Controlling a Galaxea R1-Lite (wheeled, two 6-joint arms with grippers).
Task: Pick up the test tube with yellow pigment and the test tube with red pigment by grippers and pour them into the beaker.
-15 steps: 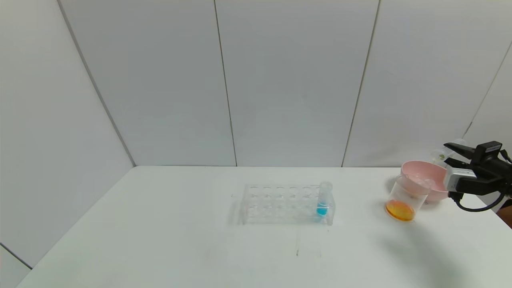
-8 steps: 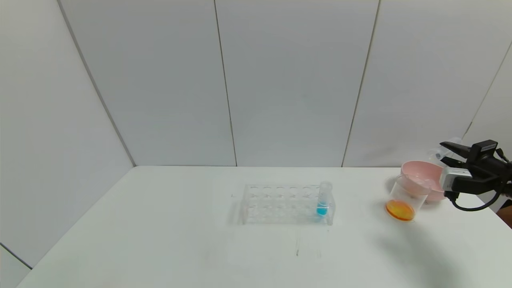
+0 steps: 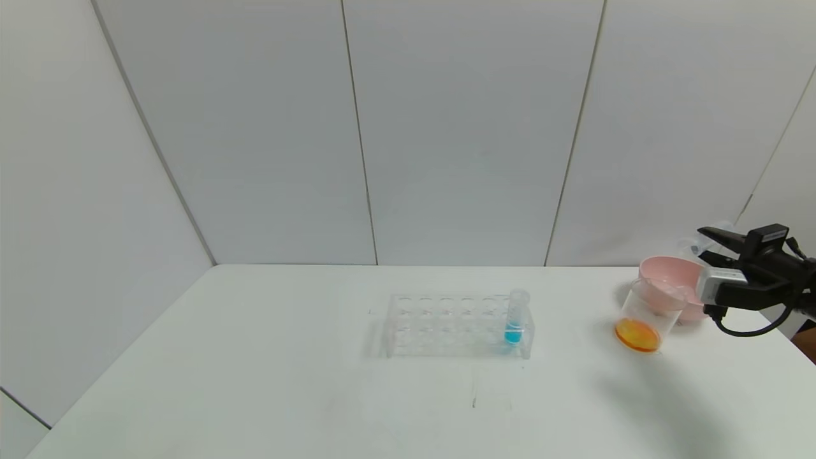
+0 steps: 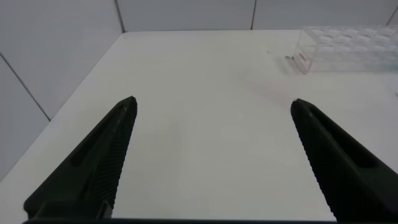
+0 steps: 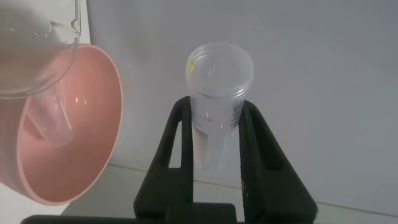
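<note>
head view: we find the right gripper raised at the far right edge of the table, just to the right of the pink bowl. its fingers are clamped on an emptied clear test tube, held roughly level. in the right wrist view we confirm the grip: the same tube sits between the two black fingers, its rim bearing a small yellow fleck, which marks it for us as the test tube with yellow pigment. the pink bowl lies close beside it, and a second clear tube rests inside the bowl; we cannot tell whether that one is the test tube with red pigment.

we note the beaker standing on the table, just in front of the bowl, with an orange layer at its bottom. its rim shows at the corner of the right wrist view.

the clear tube rack stands mid-table, well apart from the beaker, with a blue-liquid tube upright in its right end.

the left gripper appears only in its own wrist view, with its fingers spread wide above bare table, and the rack's end is far off.
</note>
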